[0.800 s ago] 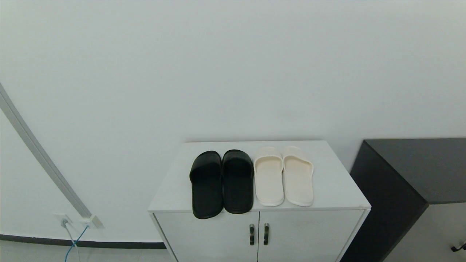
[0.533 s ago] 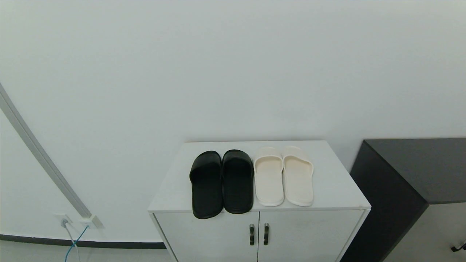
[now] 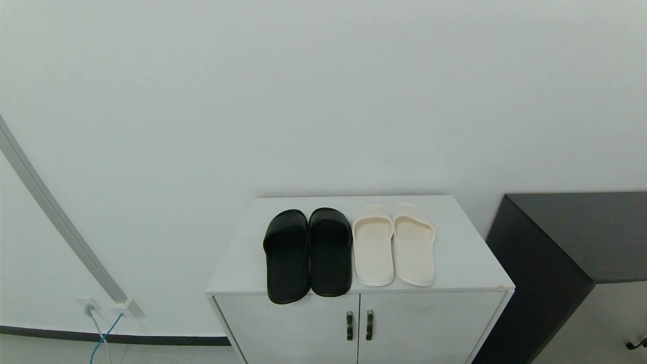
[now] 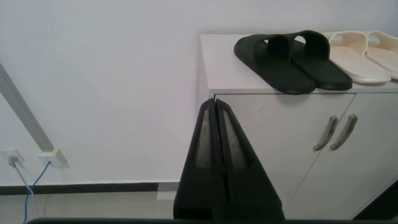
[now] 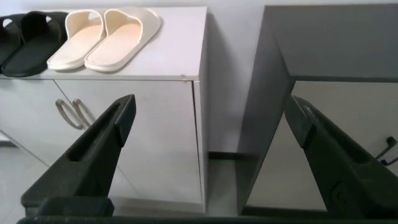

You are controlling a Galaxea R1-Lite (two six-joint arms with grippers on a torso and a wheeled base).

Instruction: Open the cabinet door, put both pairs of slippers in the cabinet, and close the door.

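At the near end, by the wrist views: left jaws closed, the two fingers pressed flat together, empty, held low in front of the cabinet's left corner. Right jaws spread wide, empty, facing the cabinet's right corner and the gap beside it. Neither touches anything.

Next out: white two-door cabinet, front face. Both doors shut, flush, seam at centre. Pair of dark upright metal handles side by side at the seam, untouched.

On the cabinet top: pair of black rubber slide slippers on the left half, heels just over the front edge; pair of cream rubber slide slippers directly to their right, touching or nearly so. All four lie flat, soles down, toes toward the wall.

Beyond and to the sides: dark grey block-shaped cabinet to the right, apart from the white one; white wall socket with blue cable low on the left; plain white wall behind.

Assessment: task at zero. No step done. Outstanding: open door, load black pr., load cream pr., close door. First action req'd, in my judgement, is a grip on a handle; right jaws are set ready for it, left would need to part first.
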